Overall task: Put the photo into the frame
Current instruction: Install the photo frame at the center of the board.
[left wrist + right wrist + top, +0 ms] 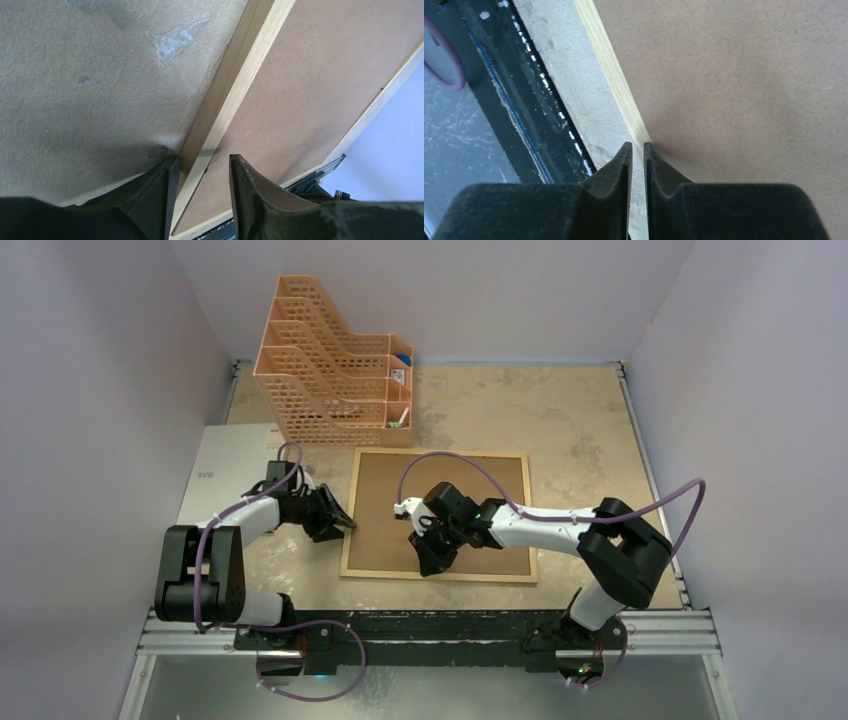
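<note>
The frame (440, 454) lies flat mid-table, a light-wood rim around a brown backing board (480, 485). The photo is hidden. My left gripper (338, 522) is at the frame's left rail (235, 85). Its jaws are open and straddle the rail, one finger (162, 190) on the table side and the other over the board (310, 85). My right gripper (428, 556) is low over the near rail (609, 70). Its tips (638, 145) are a narrow slit apart, with nothing between them, where the rail meets the board (734, 75).
An orange lattice file organizer (330, 370) stands at the back left, just behind the frame. A plain white sheet (225, 470) lies at the table's left edge behind my left arm. The black front rail (504, 90) runs close along the frame's near side.
</note>
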`<state>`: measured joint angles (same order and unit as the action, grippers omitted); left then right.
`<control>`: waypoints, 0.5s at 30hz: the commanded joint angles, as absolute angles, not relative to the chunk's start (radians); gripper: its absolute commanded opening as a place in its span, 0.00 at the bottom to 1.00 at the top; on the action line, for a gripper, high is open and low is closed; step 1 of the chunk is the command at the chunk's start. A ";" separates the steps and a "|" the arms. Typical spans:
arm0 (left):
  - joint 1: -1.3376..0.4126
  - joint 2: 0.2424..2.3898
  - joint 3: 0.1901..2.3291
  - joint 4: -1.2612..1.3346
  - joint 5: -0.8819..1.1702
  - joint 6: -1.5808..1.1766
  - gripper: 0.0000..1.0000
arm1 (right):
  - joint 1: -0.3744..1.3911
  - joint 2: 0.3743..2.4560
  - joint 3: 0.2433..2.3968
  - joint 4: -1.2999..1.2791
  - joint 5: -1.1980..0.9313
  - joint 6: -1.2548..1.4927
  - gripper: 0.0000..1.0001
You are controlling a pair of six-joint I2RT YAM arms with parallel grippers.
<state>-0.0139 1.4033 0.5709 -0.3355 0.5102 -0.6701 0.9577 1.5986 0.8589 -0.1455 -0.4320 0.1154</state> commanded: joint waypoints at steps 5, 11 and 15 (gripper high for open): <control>-0.017 1.413 0.594 -0.374 0.465 -0.649 0.48 | 0.965 1.623 0.905 -0.160 -0.326 0.116 0.18; -0.016 1.417 0.600 -0.371 0.466 -0.646 0.48 | 0.966 1.591 0.917 -0.144 -0.212 0.121 0.20; -0.017 1.416 0.600 -0.370 0.472 -0.643 0.48 | 0.967 1.541 0.916 -0.129 -0.224 0.106 0.20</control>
<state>-0.0147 1.4040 0.5838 -0.3534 0.5129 -0.6693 0.9623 1.6081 0.8825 -0.1455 -0.2565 0.1188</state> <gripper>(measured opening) 0.479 0.199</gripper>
